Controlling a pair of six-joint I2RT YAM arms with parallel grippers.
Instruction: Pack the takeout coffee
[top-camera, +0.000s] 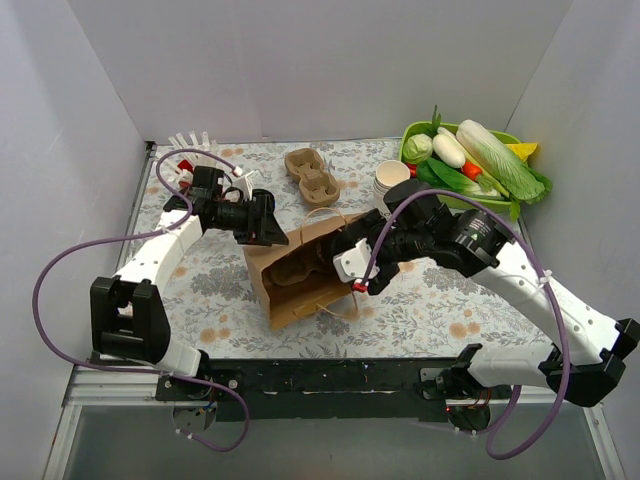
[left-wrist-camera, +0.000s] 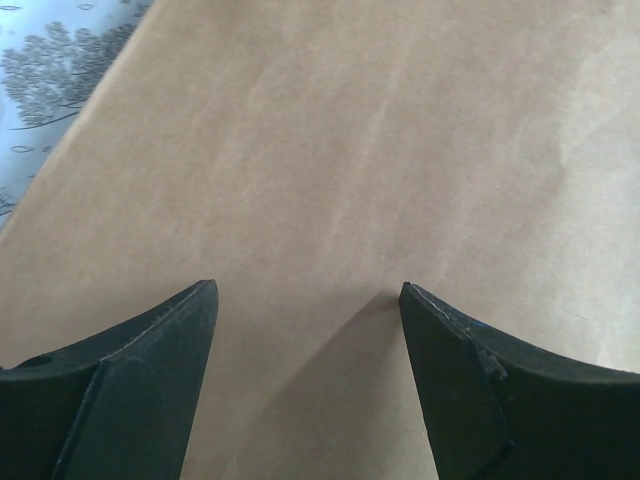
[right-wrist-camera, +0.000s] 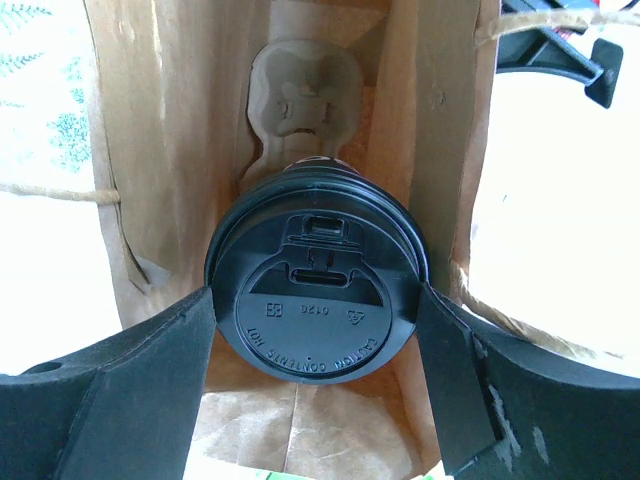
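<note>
The brown paper bag (top-camera: 300, 290) stands tilted in mid-table, its mouth facing my right arm. My right gripper (top-camera: 335, 258) is at the mouth, shut on the takeout coffee's black lid (right-wrist-camera: 315, 290), with a finger on each side. The cup body is hidden behind the lid. A tan pulp carrier (right-wrist-camera: 300, 90) lies deeper inside the bag (right-wrist-camera: 150, 150). My left gripper (top-camera: 270, 232) is open and empty at the bag's far upper edge. The left wrist view shows its fingertips (left-wrist-camera: 205, 295) apart, close over plain brown paper (left-wrist-camera: 350, 150).
A second tan carrier (top-camera: 312, 172) sits on the table behind the bag. A stack of white paper cups (top-camera: 392, 178) stands to its right. A green basket of vegetables (top-camera: 480, 160) is at the back right. White straws (top-camera: 190, 140) are at the back left.
</note>
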